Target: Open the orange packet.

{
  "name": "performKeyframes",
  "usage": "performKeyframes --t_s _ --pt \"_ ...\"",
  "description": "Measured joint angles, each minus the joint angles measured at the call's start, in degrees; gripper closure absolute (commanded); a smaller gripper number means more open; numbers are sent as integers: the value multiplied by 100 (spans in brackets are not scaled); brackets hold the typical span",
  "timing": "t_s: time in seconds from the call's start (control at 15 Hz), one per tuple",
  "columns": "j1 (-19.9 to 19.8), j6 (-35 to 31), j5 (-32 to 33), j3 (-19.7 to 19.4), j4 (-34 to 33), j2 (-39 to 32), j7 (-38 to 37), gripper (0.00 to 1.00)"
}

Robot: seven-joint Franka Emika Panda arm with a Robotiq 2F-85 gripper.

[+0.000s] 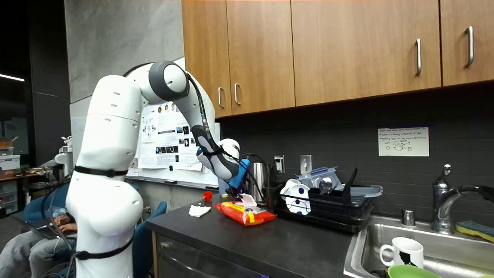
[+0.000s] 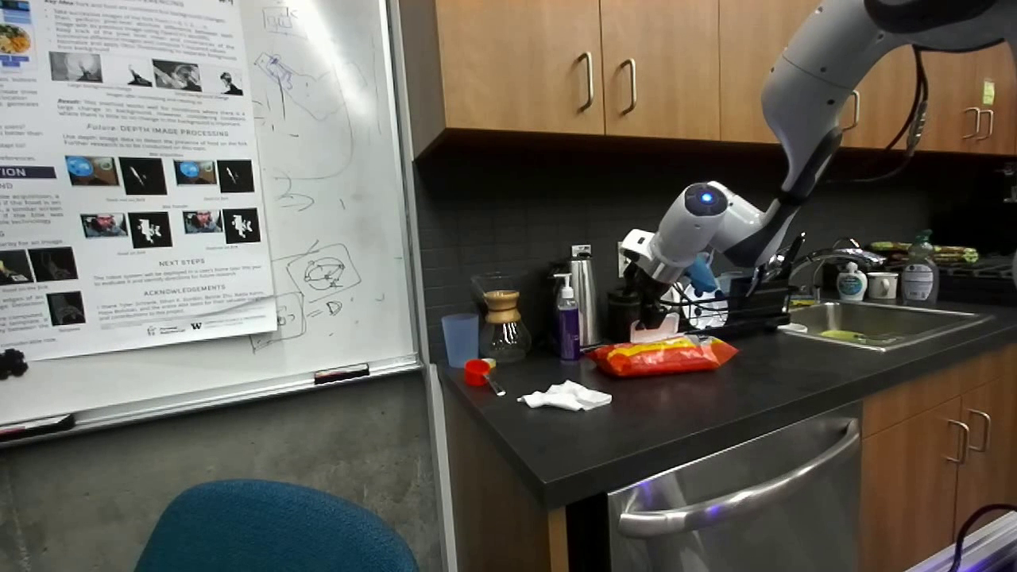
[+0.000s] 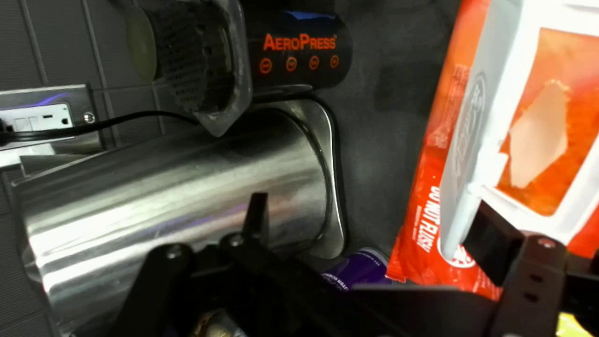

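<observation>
Brown cupboards (image 1: 258, 54) run across the top of an exterior view, and under them, in the lower middle of the frame, the orange packet (image 1: 243, 215) lies on a dark tabletop (image 1: 293, 247). Nothing seems to pin it down, so a push could slide it into the dish rack (image 1: 343, 218) near its right end. In an exterior view, a purple bottle (image 2: 570, 330) stands just beside the packet's left end, near the middle of the frame; if the packet got shoved, the bottle might tip. In the wrist view, the hand (image 3: 372, 220) has its fingers (image 3: 545, 262) spread wide apart. One is right by the white lid (image 3: 468, 121) at the right side, and I cannot tell if they touch. The lid tilts up, so the packet looks opened already, but a wrong nudge from that finger may flop it down, or drag the soft packet along. A swing to the left of that frame could bang the big silver pot (image 3: 187, 201). The packet looks bright orange-red, shiny and crinkly, with white words and a bit of yellow. Next to the lid, an orange patch (image 3: 580, 103) holds a pale shape (image 3: 538, 135), maybe a hole.
</observation>
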State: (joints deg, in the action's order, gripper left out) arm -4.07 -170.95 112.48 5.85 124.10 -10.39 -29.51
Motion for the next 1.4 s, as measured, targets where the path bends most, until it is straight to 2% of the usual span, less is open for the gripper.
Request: performKeyframes --t_s 0.8,1.4 --pt "19 254 103 5 -589 -501 245 0" --pt "20 258 217 6 -760 -652 298 0"
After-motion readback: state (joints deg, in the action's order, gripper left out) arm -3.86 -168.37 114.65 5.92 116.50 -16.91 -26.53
